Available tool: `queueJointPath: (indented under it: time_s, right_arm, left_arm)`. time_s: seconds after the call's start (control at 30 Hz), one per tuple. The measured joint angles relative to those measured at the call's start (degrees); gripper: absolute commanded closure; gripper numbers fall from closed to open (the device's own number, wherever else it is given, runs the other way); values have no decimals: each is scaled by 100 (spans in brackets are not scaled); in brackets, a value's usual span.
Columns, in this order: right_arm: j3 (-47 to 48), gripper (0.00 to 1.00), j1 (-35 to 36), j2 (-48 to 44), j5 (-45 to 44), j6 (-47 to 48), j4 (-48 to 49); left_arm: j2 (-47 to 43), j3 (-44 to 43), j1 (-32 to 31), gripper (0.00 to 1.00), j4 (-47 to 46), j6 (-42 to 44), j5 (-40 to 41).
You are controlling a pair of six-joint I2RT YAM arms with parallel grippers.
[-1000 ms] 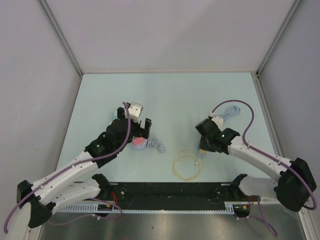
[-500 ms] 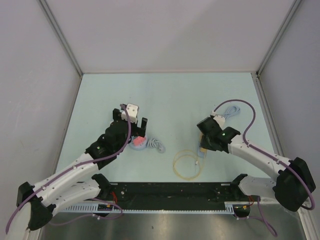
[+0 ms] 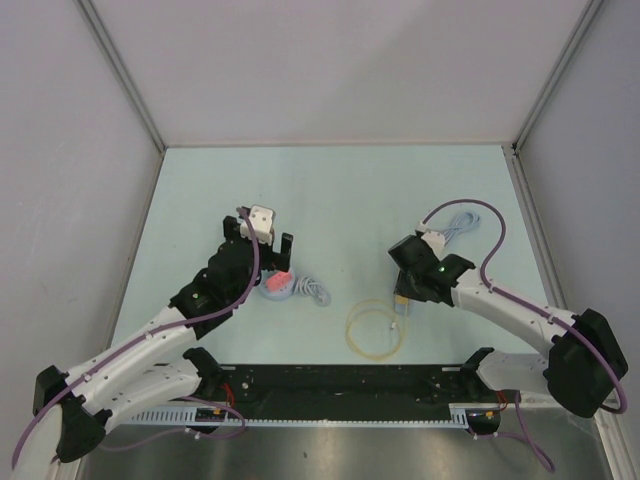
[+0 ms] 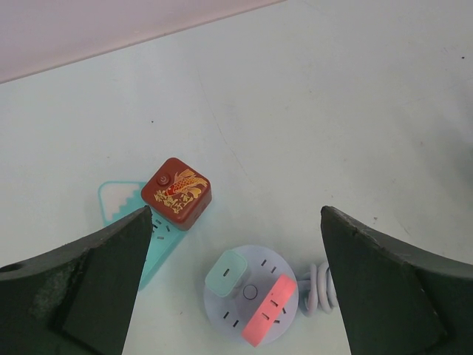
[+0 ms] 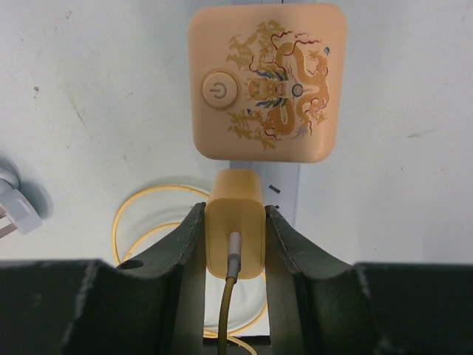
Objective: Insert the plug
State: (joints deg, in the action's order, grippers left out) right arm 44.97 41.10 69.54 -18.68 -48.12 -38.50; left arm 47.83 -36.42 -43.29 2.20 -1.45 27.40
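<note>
My right gripper (image 5: pixel 234 214) is shut on a yellow plug (image 5: pixel 234 244), whose cable runs back between the fingers. The plug sits over a white power strip (image 5: pixel 287 196), just below a peach cube adapter (image 5: pixel 267 81) with a dragon print. Its prongs are hidden, so I cannot tell whether they are in a socket. In the top view this gripper (image 3: pixel 404 290) is right of centre. My left gripper (image 4: pixel 236 240) is open, hovering above a round lilac socket (image 4: pixel 255 325) that holds a mint plug (image 4: pixel 225 272) and a pink plug (image 4: pixel 270 314).
A red cube adapter (image 4: pixel 176 192) sits on a teal power strip (image 4: pixel 118 203). A coiled lilac cable (image 4: pixel 318 288) lies beside the round socket (image 3: pixel 277 287). The yellow cable loop (image 3: pixel 373 328) and a small white plug (image 5: pixel 15 211) lie near the right gripper.
The left gripper has drifted slightly left and stays open. The right gripper has shifted a little with the yellow plug still in it.
</note>
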Motion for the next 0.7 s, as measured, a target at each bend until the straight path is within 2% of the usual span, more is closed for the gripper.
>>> queueJointPath:
  time_s: [0.4, 0.7]
  right_arm:
    - [-13, 100, 39, -219, -63, -138, -385]
    - [-15, 100, 42, -122, -120, -127, -295]
  left_arm:
    - [-37, 0, 24, 0, 0, 0, -4]
    - [-101, 0, 26, 0, 0, 0, -4]
